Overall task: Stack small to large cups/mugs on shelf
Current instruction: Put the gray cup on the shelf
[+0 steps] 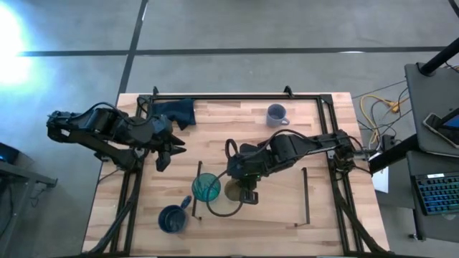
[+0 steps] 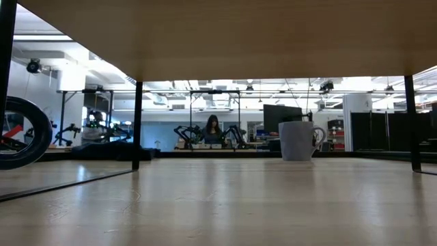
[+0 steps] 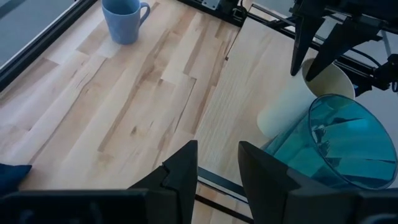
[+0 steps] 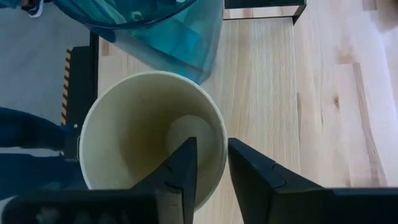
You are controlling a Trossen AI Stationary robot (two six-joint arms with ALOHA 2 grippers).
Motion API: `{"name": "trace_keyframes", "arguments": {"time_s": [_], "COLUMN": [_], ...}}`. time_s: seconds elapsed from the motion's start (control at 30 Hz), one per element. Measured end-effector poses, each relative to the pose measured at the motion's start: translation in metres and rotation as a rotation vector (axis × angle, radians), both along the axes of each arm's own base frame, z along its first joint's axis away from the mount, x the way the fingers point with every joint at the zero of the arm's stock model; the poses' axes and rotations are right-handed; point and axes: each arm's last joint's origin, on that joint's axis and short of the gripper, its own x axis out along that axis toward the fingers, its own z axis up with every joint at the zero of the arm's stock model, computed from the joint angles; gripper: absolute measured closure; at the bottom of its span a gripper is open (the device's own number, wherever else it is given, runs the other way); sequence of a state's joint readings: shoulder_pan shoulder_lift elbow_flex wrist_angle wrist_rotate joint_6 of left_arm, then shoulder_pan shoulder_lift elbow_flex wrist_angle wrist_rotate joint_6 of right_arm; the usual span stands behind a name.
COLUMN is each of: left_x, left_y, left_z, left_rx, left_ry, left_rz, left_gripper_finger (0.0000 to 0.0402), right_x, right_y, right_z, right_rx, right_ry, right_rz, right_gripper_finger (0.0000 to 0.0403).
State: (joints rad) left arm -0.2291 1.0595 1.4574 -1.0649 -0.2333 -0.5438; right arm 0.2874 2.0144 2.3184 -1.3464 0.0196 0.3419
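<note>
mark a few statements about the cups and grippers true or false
1. The right gripper straddles the rim of the olive cup. True.
2. The teal tumbler stands on the shelf beside the olive cup. True.
3. The lavender mug is on the shelf. False; it stands on the table beyond the shelf.
4. The left gripper holds the blue mug. False; it holds nothing, and the mug sits off the shelf.
</note>
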Motion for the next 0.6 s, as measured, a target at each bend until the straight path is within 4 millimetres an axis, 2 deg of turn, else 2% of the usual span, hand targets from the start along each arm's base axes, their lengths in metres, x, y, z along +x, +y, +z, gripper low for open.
{"name": "trace_keyframes", "arguments": {"time_s": [0.3, 0.6], "left_x": [0.0002, 0.0002], "left_y": [-0.0001, -0.0001], "left_z": [-0.0008, -0.0009], "left_rx": [0.0, 0.0], "left_ry": [0.003, 0.003], "left_rz": [0.0, -0.001], "left_gripper_finger": [0.0301, 0.0301], "right_x": [0.0038, 0.0068], "right_y": [0.0011, 0.002], "right_z": [0.0025, 0.0046], "right_rx": [0.012, 0.022], "right_ry": [-0.047, -0.085], "right_rz": [0.003, 0.005], "right_gripper_finger": [0.0334, 0.0323]}}
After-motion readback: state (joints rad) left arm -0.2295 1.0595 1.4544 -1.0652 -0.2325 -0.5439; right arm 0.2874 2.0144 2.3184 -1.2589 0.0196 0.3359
